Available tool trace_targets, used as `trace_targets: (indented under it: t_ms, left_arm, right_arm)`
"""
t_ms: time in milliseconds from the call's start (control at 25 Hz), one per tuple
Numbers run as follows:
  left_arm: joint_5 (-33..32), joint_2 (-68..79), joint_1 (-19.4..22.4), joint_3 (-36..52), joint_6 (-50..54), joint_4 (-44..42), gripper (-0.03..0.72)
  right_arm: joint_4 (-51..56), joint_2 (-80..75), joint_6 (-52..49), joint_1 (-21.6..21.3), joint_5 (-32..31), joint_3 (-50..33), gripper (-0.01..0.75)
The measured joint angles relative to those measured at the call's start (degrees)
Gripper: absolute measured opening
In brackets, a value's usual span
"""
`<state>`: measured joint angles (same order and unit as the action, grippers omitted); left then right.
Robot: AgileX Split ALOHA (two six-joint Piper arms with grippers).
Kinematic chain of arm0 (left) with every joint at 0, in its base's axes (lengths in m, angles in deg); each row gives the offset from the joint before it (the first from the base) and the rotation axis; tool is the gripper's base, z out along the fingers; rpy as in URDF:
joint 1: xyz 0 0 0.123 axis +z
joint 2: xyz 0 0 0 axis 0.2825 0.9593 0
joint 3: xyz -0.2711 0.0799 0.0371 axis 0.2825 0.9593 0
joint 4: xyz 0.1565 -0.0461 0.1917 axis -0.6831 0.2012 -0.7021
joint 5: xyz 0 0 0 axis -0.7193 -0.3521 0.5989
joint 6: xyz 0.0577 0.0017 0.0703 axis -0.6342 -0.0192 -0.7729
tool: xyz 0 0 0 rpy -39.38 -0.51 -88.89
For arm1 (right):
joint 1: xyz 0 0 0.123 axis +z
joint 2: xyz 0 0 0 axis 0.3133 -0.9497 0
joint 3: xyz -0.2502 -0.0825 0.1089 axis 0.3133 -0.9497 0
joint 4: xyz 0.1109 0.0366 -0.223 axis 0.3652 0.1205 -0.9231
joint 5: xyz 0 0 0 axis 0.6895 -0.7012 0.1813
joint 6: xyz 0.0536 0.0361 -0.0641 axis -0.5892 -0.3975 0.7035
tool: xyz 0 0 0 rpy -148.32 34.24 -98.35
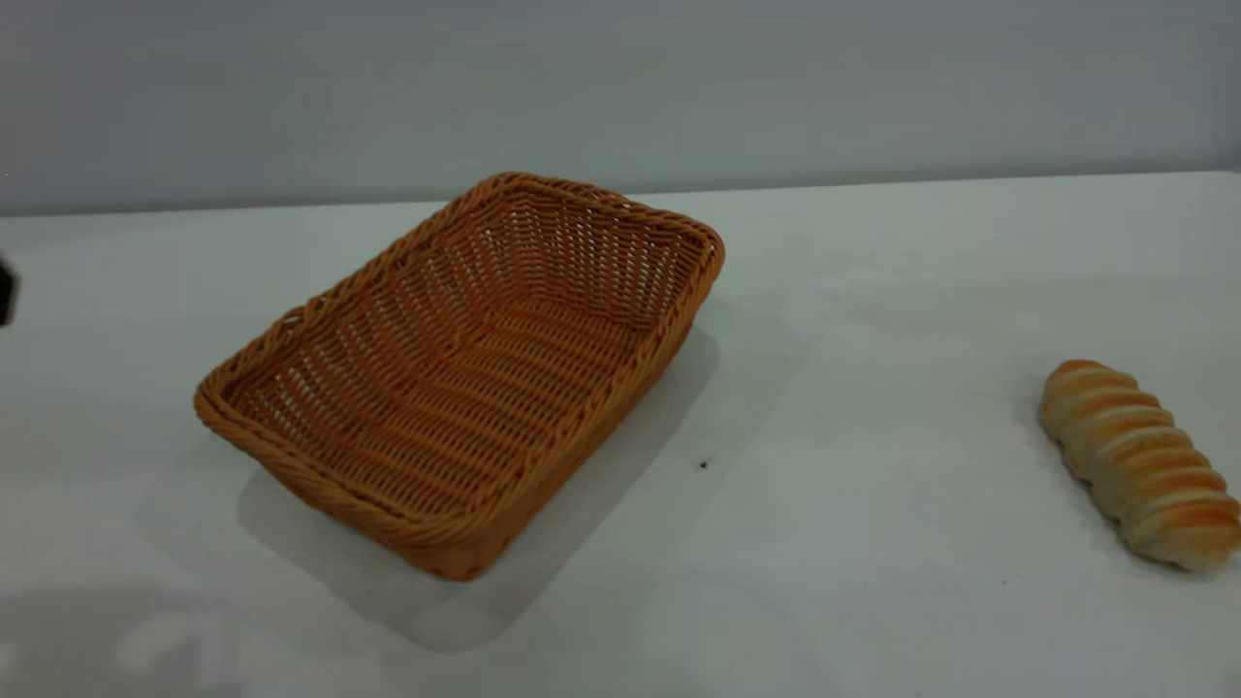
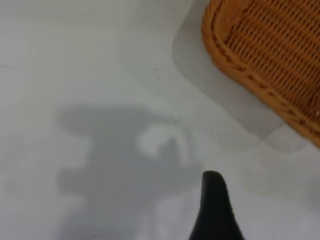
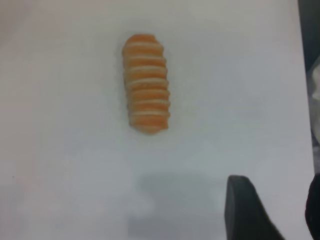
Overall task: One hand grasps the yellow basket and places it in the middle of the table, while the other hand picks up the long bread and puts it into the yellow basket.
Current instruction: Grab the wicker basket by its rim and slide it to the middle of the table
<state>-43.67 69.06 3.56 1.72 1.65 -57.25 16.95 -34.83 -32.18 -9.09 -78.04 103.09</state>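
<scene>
The yellow basket [image 1: 465, 368] stands empty on the white table [image 1: 873, 291], left of the middle and turned at an angle. One of its corners shows in the left wrist view [image 2: 270, 55]. The long bread [image 1: 1139, 463] lies on the table at the far right, also in the right wrist view [image 3: 146, 82]. My left gripper [image 2: 260, 200] hovers over bare table beside the basket's corner, open and empty, with only one dark finger [image 2: 215, 205] in view. My right gripper [image 3: 277, 197] is open and empty above the table, a short way from one end of the bread.
A small dark part [image 1: 6, 291] shows at the exterior view's left edge. A tiny dark speck [image 1: 704, 464] lies on the table right of the basket. The table's edge [image 3: 304, 75] runs close to the right gripper. A grey wall stands behind the table.
</scene>
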Motion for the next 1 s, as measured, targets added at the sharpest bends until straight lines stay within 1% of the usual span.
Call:
trace_targets:
  t_ms: [240, 440, 600, 760, 1000]
  left_arm:
    - [0.0, 11.0, 0.0, -6.8, 0.4, 6.6, 0.571]
    - [-1.2, 20.3, 0.0, -9.8, 0.9, 8.8, 0.571]
    - [-2.5, 27.5, 0.0, -11.9, 3.5, 9.2, 0.571]
    - [-3.2, 32.2, 0.0, -14.3, 6.2, 10.0, 0.571]
    - [-3.2, 34.7, 0.0, -17.9, 8.5, 13.0, 0.571]
  right_arm:
    - [0.2, -2.5, -0.5, 0.0, 0.7, 0.1, 0.337]
    - [1.4, -2.4, -0.6, 0.0, 0.6, 0.1, 0.337]
    - [2.2, -2.4, -0.7, 0.0, 0.2, 0.1, 0.337]
    - [2.9, -2.4, -0.7, 0.0, 0.0, 0.1, 0.337]
    - [3.1, -2.4, -0.7, 0.0, 0.0, 0.1, 0.337]
